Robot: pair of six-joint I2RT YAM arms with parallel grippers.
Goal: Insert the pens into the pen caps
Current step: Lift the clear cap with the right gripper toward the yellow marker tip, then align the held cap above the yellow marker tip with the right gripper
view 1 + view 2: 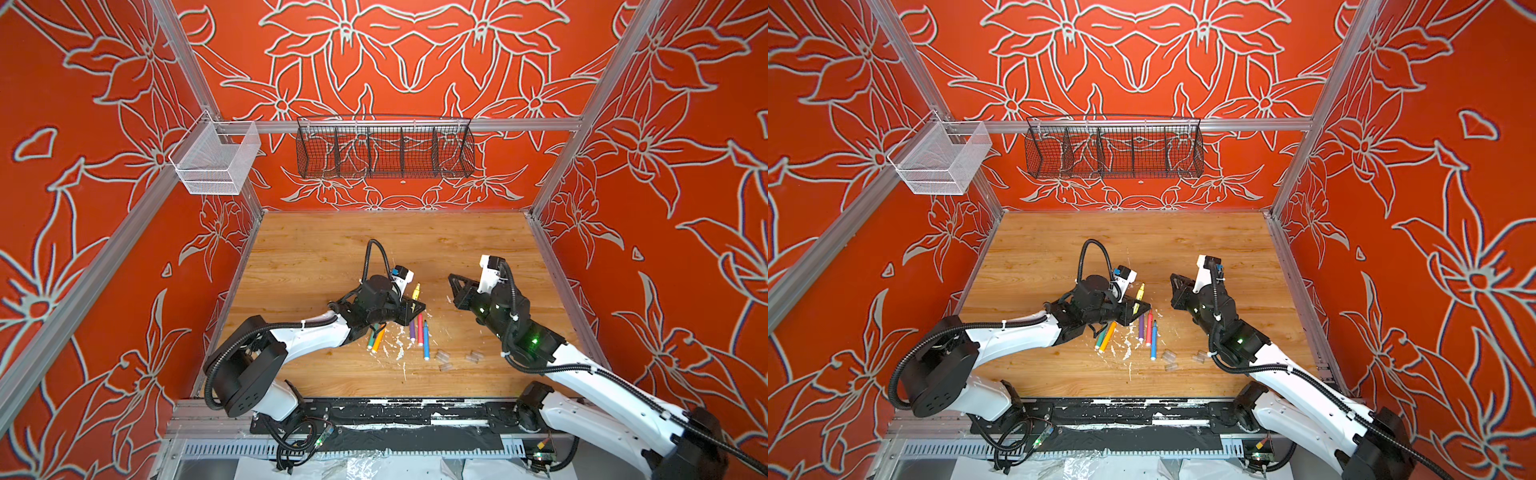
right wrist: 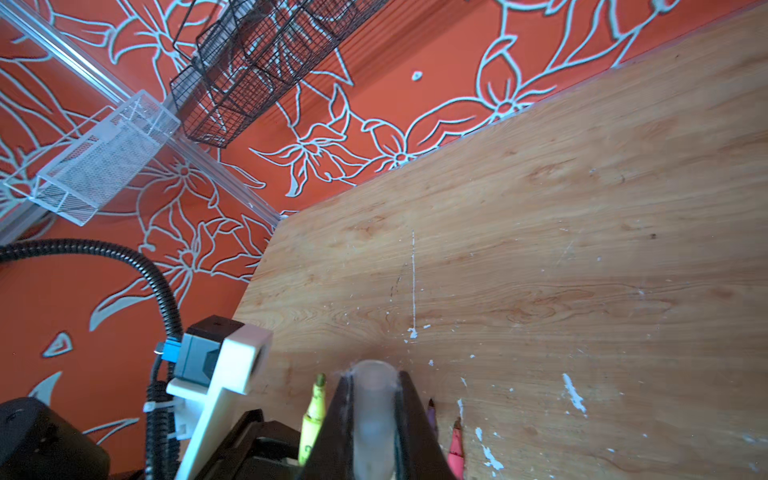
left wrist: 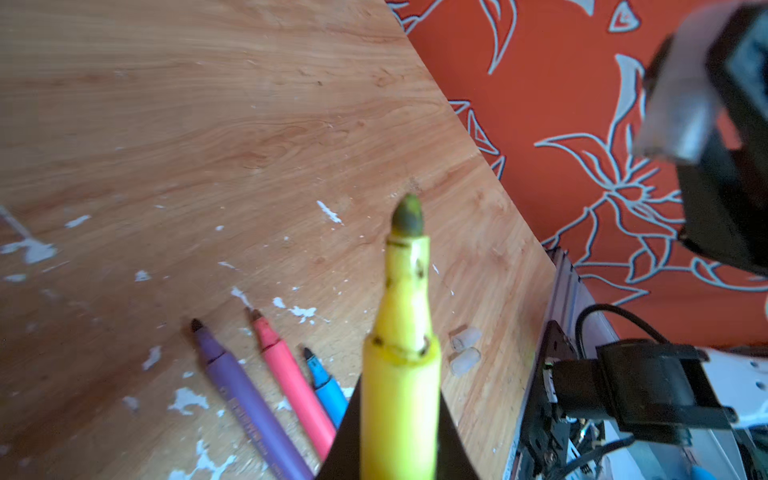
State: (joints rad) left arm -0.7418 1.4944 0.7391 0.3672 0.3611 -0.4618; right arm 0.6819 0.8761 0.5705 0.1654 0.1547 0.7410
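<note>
Left fingers [image 3: 455,461]: I see them pinching the yellow pen [image 3: 401,374] by its barrel, at the bottom middle of the left wrist frame.
Yellow pen: uncapped, with a dark bare nib. In both top views it sits at frame centre and points toward the upper edge.
Right fingers [image 2: 340,415]: pressed in on a clear cap [image 2: 372,419], which I see at the bottom middle of the right wrist frame.
Pen to held cap: apart. In both top views the right fingers sit just right of the yellow nib.
Purple pen [image 1: 412,330], pink-red pen [image 1: 420,328], blue pen [image 1: 426,345]: lying side by side on the surface [image 1: 311,257] just below the left fingers, nibs bare.
Green pen [image 1: 370,337], orange pen [image 1: 379,338]: lying tilted together, left of the purple pen, upper ends hidden under the left arm.
Loose caps: five on the surface right of the blue pen. Three are close together [image 1: 441,354], [image 1: 445,366] and two are further right [image 1: 473,356].
White flecks [image 1: 400,353]: I see them scattered among the pens.
</note>
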